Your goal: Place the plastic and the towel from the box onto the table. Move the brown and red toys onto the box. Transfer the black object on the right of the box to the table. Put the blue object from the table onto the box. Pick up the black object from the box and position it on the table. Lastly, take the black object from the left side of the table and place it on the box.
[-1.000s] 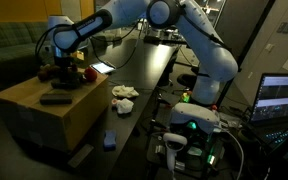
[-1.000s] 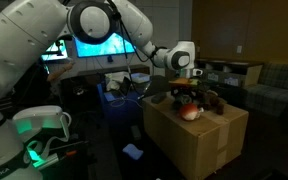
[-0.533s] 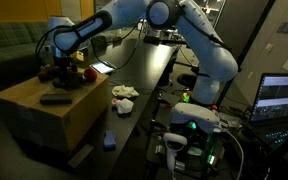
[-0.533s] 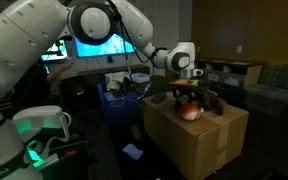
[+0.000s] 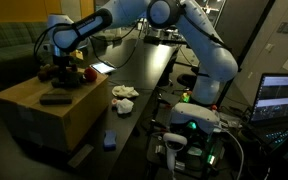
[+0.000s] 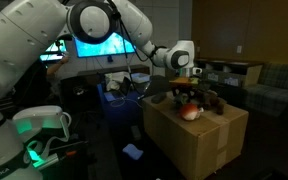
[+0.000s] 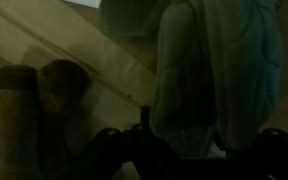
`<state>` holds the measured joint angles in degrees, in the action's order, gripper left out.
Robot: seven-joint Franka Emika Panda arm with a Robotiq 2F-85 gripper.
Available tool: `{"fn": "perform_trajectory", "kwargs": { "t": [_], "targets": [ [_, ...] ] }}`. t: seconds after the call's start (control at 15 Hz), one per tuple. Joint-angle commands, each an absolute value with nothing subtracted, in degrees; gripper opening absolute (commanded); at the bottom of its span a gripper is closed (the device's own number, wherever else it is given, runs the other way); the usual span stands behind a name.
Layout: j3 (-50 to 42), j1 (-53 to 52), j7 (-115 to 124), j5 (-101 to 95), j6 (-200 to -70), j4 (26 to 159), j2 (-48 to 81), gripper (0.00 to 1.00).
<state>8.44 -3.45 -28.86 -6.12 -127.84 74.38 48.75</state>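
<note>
On top of the cardboard box (image 5: 44, 120) the gripper (image 5: 64, 68) hangs low over the far end, right among the toys. Its jaws are lost in the dark in both exterior views, but the wrist view shows a green soft toy between them, so they stand at least partly open, though I cannot tell just how wide or whether the gripper holds anything. The red toy (image 5: 83, 73) sits on the box top just beside the gripper, and the brown toy (image 5: 47, 72) stands on the other side of it, near the box's far edge. A flat black object (image 5: 54, 98) lies on the box top nearer the camera, apart from the toys. Off the box, a crumpled white towel (image 5: 124, 97) rests on the dark table (image 5: 149, 65) just beside the box's side. A small blue object (image 5: 109, 142) lies low down by the box's near corner.
</note>
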Motion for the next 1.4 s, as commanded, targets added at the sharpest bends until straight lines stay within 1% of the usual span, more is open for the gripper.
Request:
{"fn": "perform_trajectory", "kwargs": {
  "t": [0.0, 0.67, 1.0, 1.33],
  "targets": [
    [10.33, -3.2, -31.06, -5.93, -127.14, 77.98, 44.2, 0.33],
    [14.77, -3.88, -30.35, -3.47, -129.58, 92.58, 29.65, 0.33],
    [14.63, -2.8, -29.66, 0.84, -129.34, 104.41, 20.63, 0.33],
    [12.8, -2.42, -27.07, 2.96, -133.45, 118.86, 11.17, 0.33]
  ]
}}
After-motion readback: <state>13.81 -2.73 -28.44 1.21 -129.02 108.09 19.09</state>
